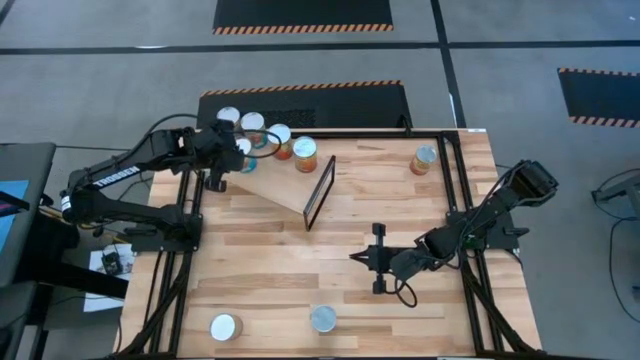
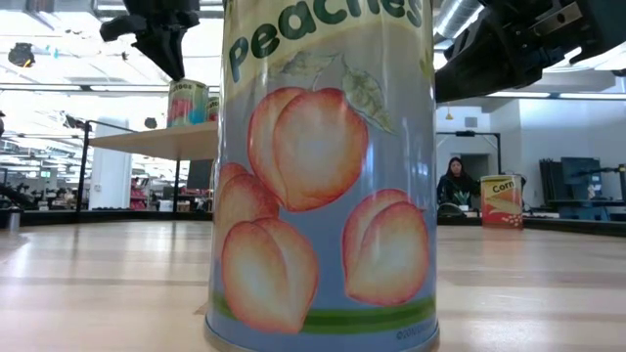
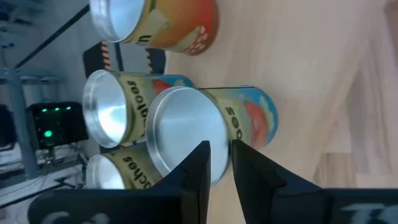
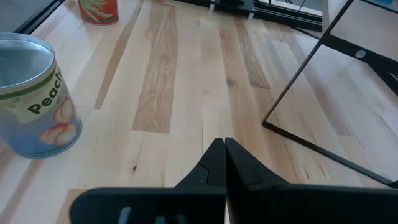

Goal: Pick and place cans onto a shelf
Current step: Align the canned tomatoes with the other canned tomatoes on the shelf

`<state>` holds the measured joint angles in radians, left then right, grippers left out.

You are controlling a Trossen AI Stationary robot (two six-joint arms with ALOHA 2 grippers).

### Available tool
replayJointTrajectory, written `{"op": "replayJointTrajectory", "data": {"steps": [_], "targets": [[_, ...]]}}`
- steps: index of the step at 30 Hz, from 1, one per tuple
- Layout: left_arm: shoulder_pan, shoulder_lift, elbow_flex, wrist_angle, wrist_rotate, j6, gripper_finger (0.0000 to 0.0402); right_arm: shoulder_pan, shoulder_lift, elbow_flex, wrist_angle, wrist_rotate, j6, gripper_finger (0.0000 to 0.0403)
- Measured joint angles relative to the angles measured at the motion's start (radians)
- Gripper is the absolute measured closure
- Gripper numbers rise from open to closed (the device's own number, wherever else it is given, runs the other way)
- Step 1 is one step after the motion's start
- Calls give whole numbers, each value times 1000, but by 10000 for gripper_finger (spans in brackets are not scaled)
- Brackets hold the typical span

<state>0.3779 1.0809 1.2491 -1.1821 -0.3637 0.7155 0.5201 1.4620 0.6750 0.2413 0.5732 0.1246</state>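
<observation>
The left claw [image 1: 243, 152], fingers nearly together, hovers over silver-lidded cans [image 1: 253, 123] grouped on the slanted plywood shelf [image 1: 285, 185]. On the slatted wooden worktop [image 1: 270, 270] stands a blue peach can [image 1: 323, 319]; nearby, the right claw [image 1: 378, 258] is closed. A person [image 2: 455, 184] sits in the room beyond.

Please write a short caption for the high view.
Left gripper over the cans on the shelf; right gripper mid-table.
</observation>
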Motion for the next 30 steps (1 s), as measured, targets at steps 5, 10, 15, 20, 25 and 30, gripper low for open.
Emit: {"op": "replayJointTrajectory", "data": {"steps": [5, 10, 15, 20, 25, 30], "targets": [[0, 0, 0, 23, -7, 0, 342, 0, 0, 0, 0, 0, 0, 395], [0, 0, 0, 26, -8, -1, 342, 0, 0, 0, 0, 0, 0, 395], [-1, 0, 0, 33, 0, -23, 342, 0, 0, 0, 0, -1, 0, 395], [-1, 0, 0, 33, 46, -47, 342, 0, 0, 0, 0, -1, 1, 395], [-1, 0, 0, 33, 46, -50, 342, 0, 0, 0, 0, -1, 2, 395], [-1, 0, 0, 33, 42, -50, 342, 0, 0, 0, 0, -1, 2, 395]]}}
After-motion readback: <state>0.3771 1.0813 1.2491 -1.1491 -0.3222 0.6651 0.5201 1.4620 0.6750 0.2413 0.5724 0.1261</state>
